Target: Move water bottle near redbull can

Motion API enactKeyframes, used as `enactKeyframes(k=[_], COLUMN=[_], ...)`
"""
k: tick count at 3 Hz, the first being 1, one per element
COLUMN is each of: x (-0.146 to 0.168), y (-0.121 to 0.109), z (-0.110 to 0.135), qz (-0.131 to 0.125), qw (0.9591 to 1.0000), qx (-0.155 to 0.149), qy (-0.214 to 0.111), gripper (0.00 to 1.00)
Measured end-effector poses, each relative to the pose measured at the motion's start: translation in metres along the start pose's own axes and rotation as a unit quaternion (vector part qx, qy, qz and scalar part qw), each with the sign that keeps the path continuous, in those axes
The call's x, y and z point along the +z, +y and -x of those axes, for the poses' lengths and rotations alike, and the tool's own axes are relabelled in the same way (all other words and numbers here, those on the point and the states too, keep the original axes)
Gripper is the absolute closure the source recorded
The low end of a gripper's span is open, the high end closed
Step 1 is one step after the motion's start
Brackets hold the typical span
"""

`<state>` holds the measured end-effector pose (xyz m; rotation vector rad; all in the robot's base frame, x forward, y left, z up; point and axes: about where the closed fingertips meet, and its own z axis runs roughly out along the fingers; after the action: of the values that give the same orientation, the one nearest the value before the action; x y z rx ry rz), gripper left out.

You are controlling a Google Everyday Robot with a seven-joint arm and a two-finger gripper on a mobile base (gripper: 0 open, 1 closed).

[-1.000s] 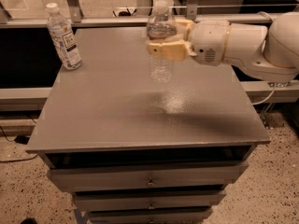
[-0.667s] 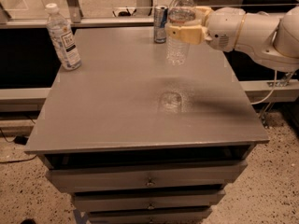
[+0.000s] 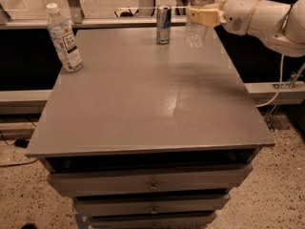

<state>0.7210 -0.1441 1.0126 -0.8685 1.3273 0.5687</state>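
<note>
White and bulky, the robot arm (image 3: 259,18) reaches in level from the right of the slim blue-and-silver redbull can (image 3: 163,18) - its cream gripper (image 3: 204,15) is clenched round the upper body of the clear ribbed plastic water bottle (image 3: 195,33). That bottle stands upright just right of the can, apart from it, at the grey table (image 3: 143,104) - whether its base touches the top cannot be told. A white-labelled bottle (image 3: 64,38) stands well left of the can.

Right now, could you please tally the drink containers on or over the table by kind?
Bottles: 2, the water bottle in the gripper at the back right of the table, and the white-label bottle at back left.
Cans: 1, the redbull can.
Total: 3.
</note>
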Motion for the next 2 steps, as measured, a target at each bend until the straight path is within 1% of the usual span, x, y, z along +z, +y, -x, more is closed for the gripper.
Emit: enactKeyframes(k=[1, 2], x=[0.011, 0.037], y=[-0.039, -0.064], z=[-0.018, -0.043], qz=[-0.031, -0.050], qw=[0.9994, 0.9983], qx=[0.000, 0.014], qy=[0.019, 0.024], gripper=[1.00, 1.00])
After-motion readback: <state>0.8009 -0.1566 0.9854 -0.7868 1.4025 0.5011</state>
